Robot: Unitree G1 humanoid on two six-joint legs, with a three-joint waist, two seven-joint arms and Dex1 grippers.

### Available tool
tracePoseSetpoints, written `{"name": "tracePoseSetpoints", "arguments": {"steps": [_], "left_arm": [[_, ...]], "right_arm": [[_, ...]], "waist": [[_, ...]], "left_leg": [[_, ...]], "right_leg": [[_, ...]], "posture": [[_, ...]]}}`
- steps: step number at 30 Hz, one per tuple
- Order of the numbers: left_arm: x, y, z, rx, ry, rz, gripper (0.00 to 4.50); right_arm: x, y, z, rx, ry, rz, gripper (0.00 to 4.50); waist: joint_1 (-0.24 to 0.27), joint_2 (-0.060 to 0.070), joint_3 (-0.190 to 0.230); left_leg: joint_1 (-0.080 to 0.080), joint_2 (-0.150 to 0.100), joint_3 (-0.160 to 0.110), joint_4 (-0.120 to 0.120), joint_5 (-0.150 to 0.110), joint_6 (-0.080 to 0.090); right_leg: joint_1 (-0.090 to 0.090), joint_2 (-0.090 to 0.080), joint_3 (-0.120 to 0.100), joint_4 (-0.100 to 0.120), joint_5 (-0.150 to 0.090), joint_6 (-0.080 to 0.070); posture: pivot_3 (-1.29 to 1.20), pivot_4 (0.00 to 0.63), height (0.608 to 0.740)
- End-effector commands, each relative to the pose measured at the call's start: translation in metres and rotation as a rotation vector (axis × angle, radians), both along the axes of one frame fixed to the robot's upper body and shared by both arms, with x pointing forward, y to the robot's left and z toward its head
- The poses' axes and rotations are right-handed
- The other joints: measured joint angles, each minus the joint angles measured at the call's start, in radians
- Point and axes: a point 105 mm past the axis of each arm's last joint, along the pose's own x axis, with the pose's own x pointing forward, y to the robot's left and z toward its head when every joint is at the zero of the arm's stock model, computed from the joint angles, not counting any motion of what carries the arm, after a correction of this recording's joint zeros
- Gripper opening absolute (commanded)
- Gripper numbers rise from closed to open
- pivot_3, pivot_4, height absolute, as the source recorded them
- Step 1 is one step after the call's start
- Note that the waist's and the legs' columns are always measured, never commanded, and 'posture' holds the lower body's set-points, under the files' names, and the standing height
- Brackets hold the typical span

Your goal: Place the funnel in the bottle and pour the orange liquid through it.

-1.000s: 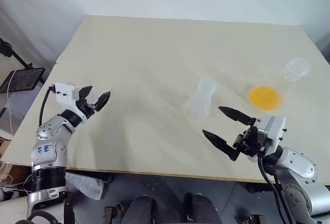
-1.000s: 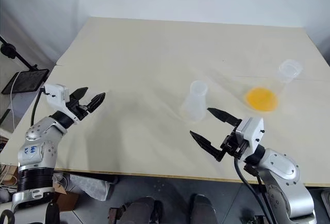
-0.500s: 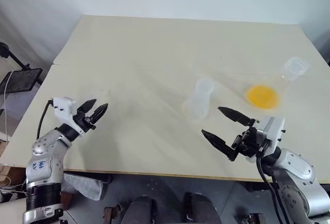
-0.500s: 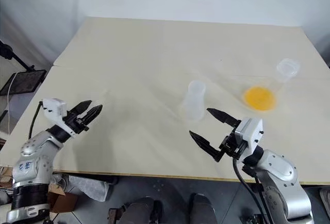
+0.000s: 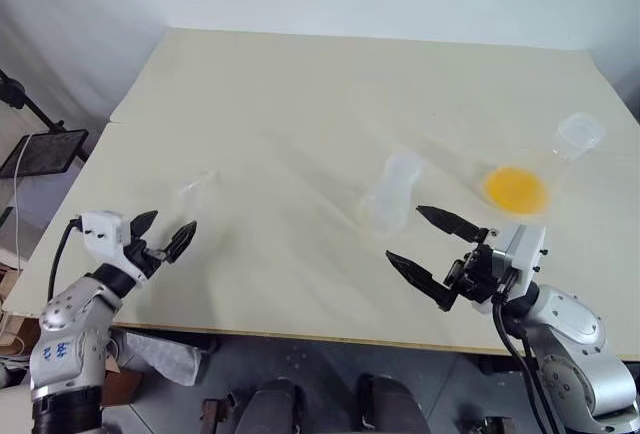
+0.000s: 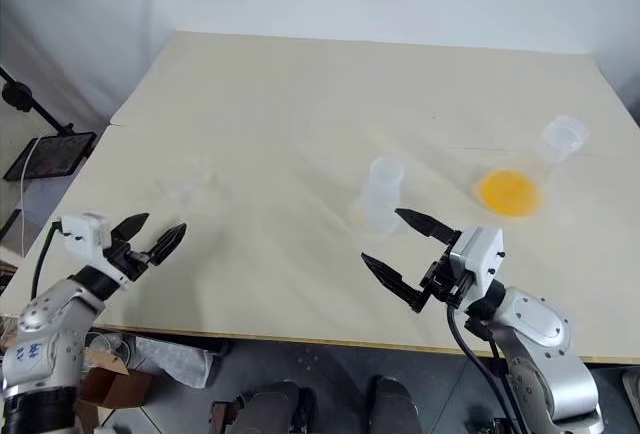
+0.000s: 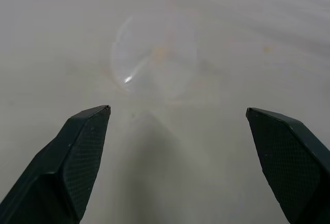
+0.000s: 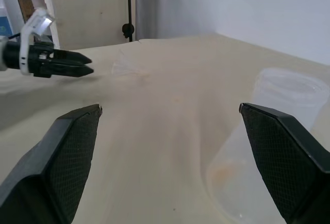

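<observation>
The table (image 5: 300, 94), a pale cream top, takes up most of the head views. At about 3 o'clock on it sits the flask (image 5: 530, 176), the larger clear vessel, standing upright with its wide neck seeming to lean toward the far right edge and the orange liquid (image 5: 514, 187) pooled as a bright yellow-orange patch in its belly. Nearer the middle, at roughly 4 o'clock from the table's centre, stands the bottle (image 5: 388, 194), clear, with a wide base and a narrow neck; it is apart from the flask and empty of orange. The right gripper (image 5: 430, 247) hovers at 5 o'clock, just on the near side of the bottle, its two black fingers spread wide with nothing between them; in the right wrist view the bottle (image 8: 273, 141) stands beside one finger without touching it. The left gripper (image 5: 163, 237) is at 8 o'clock near the table's front left edge, its fingers likewise parted wide and empty. Just beyond it, toward 9 o'clock, the funnel (image 5: 197, 186) lies on the table, faint and clear; in the left wrist view the funnel (image 7: 154, 59) shows ahead of the parted fingertips, apart from both, well away from the bottle.
</observation>
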Motion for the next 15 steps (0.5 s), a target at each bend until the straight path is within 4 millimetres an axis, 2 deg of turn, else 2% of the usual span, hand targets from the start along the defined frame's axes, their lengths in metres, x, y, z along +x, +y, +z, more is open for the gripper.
{"name": "tracePoseSetpoints", "arguments": {"steps": [1, 5, 12, 13, 15], "left_arm": [[0.014, -0.007, 0.005, 0.026, -0.016, -0.023, 4.49], [0.030, -0.014, 0.003, 0.023, 0.022, -0.034, 4.49], [0.053, -0.009, 0.001, 0.028, 0.040, 0.028, 4.49], [0.056, -0.011, 0.000, 0.022, 0.053, 0.021, 4.19], [0.060, -0.014, -0.001, 0.020, 0.062, 0.007, 3.87]], "right_arm": [[-0.002, 0.002, 0.007, 0.011, -0.033, 0.010, 4.50], [-0.002, 0.001, 0.007, 0.011, -0.037, 0.004, 4.50], [-0.003, 0.001, 0.008, 0.017, -0.043, -0.017, 4.50], [-0.003, 0.001, 0.007, 0.017, -0.044, -0.019, 4.50], [-0.003, 0.000, 0.007, 0.017, -0.046, -0.023, 4.50]], "waist": [[-0.001, 0.000, 0.000], [-0.003, 0.000, 0.000], [-0.002, 0.000, 0.000], [-0.001, 0.000, 0.000], [0.002, 0.000, 0.000]], "left_leg": [[0.000, 0.000, 0.000, 0.000, 0.000, 0.000], [0.000, -0.001, 0.001, -0.001, 0.000, 0.000], [0.000, -0.001, 0.001, -0.001, 0.000, 0.000], [0.000, -0.001, 0.001, 0.000, 0.000, 0.000], [0.000, -0.001, 0.001, 0.000, 0.000, 0.000]], "right_leg": [[0.000, 0.001, 0.000, 0.000, 0.000, 0.000], [-0.001, 0.002, -0.002, 0.002, 0.000, 0.000], [-0.001, 0.003, -0.004, 0.003, 0.000, 0.000], [-0.001, 0.003, -0.004, 0.003, 0.000, 0.000], [-0.001, 0.003, -0.004, 0.003, 0.000, 0.000]], "posture": [[0.00, 0.150, 0.740], [0.00, 0.150, 0.740], [0.00, 0.150, 0.740], [0.00, 0.150, 0.740], [0.00, 0.150, 0.740]]}}
